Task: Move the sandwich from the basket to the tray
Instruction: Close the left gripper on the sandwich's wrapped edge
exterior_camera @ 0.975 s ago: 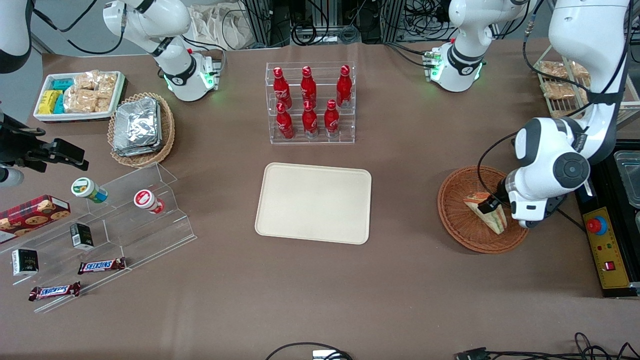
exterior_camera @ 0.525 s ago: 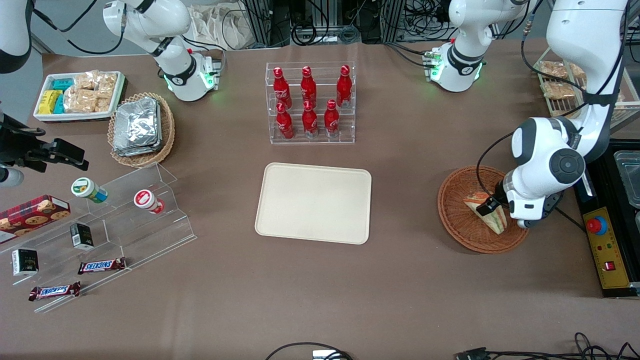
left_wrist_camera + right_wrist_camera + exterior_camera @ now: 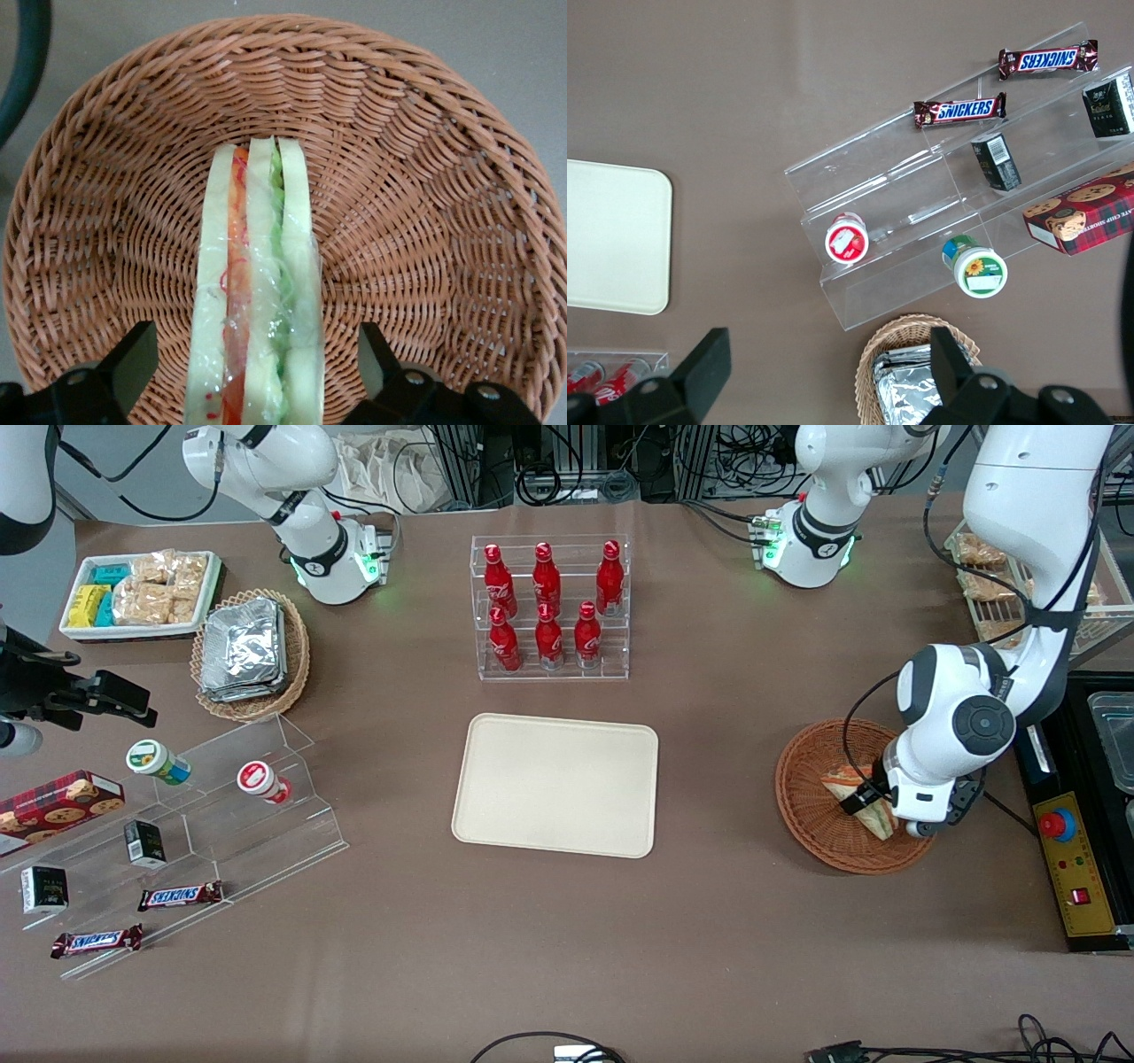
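Sandwich (image 3: 255, 292) is sitting on edge in the basket (image 3: 425, 177); I'm holding the pincer (image 3: 257, 381) wide open astride it, gripping nothing. Looks soft, light, wrap prob slippery, so I'm to squeeze bread faces gently.

"SNICKERS" reads in white-and-blue letters on 2 brown candy bars (image 3: 1048, 59) (image 3: 959, 110) lying on the clear acrylic step display (image 3: 939, 190); the same 2 bars (image 3: 180, 895) (image 3: 96, 940) show the word in the front view too. The red bottles (image 3: 548, 636) in the clear rack carry white script too small to read. The small dark boxes (image 3: 996, 160) bear print that cannot be made out.

The left arm's gripper (image 3: 873, 804) hangs over the basket (image 3: 811, 815).
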`<state>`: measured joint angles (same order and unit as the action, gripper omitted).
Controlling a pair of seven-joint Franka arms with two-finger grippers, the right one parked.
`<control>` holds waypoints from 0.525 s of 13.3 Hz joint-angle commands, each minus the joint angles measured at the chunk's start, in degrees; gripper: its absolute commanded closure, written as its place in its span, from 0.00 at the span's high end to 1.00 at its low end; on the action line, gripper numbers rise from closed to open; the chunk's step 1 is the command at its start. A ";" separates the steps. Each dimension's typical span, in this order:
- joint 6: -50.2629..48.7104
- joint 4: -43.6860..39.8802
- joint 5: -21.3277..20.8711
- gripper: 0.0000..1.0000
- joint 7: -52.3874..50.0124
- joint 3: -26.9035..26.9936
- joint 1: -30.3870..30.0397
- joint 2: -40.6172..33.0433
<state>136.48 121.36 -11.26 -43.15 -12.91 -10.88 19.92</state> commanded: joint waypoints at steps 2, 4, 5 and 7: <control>0.63 1.07 -0.95 0.28 3.34 -0.01 -1.33 -1.03; -0.59 0.55 -0.95 0.00 3.34 -0.19 -1.33 -1.73; -3.04 -0.94 -0.95 0.00 3.42 -0.27 -1.25 -2.43; -10.23 -5.50 -0.87 0.00 3.69 -0.62 -0.90 -2.61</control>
<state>132.21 119.33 -11.35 -40.07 -13.01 -11.81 18.88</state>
